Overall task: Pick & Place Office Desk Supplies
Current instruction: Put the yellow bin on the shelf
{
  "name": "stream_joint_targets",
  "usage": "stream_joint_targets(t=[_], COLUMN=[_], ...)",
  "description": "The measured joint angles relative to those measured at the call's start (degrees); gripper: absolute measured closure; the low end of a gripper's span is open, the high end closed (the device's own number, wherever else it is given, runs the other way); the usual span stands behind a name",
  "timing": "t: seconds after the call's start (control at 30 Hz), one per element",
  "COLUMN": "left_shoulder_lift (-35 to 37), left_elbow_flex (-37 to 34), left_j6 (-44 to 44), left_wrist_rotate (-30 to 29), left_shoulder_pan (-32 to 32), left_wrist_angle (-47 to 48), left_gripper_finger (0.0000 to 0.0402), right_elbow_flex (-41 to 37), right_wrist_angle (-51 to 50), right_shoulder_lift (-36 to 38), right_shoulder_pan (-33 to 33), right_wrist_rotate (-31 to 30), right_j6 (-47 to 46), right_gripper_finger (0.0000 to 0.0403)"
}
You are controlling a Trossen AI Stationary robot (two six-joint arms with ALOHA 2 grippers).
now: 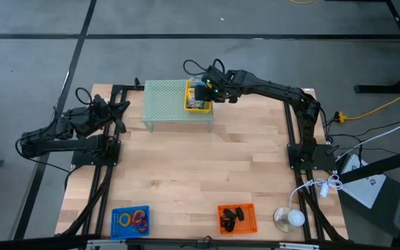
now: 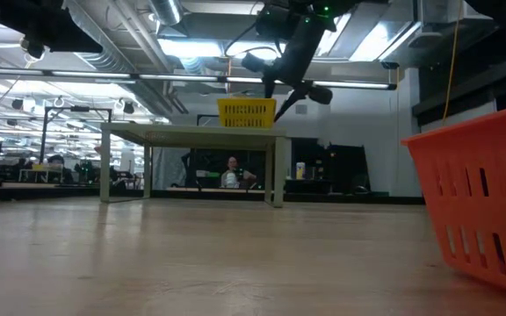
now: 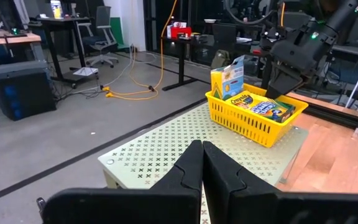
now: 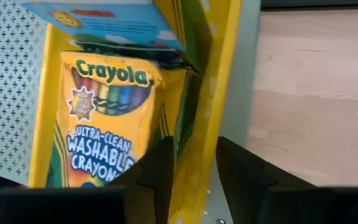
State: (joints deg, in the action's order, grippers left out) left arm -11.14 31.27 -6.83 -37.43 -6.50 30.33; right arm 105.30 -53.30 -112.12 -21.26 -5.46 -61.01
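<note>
Over the pale green mesh riser point(image 1: 178, 103), the right gripper point(image 4: 194, 171) hangs above the yellow basket point(image 3: 253, 118) on the riser's right end, fingers spread and empty, straddling the basket's wall. A crayon box point(image 4: 104, 118) lies flat inside; a second box point(image 3: 227, 76) leans upright at the basket's end (both apparently delivered). The step looks like taking hold of the basket; the next move calls for closing on the rim. The left gripper point(image 3: 201, 168) waits left of the riser, fingers pressed together.
</note>
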Motion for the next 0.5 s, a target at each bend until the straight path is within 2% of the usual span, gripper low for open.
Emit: stream_joint_targets(t=[0.2, 0.5], left_shoulder_lift=[0.02, 0.02], left_elbow_flex=[0.0, 0.0], left_j6=[0.02, 0.04], left_wrist_rotate=[0.0, 0.0], left_shoulder_pan=[-0.01, 0.01], left_wrist_angle=[0.02, 0.07], left_gripper_finger=[0.0398, 0.0398], right_elbow_flex=[0.02, 0.02], right_wrist_angle=[-3.44, -4.82], right_shoulder_lift=[0.0, 0.02], right_shoulder_pan=[0.0, -0.07], right_wrist_rotate=[-2.45, -2.68], right_j6=[0.08, -0.05], right_gripper_finger=[0.0282, 0.0282])
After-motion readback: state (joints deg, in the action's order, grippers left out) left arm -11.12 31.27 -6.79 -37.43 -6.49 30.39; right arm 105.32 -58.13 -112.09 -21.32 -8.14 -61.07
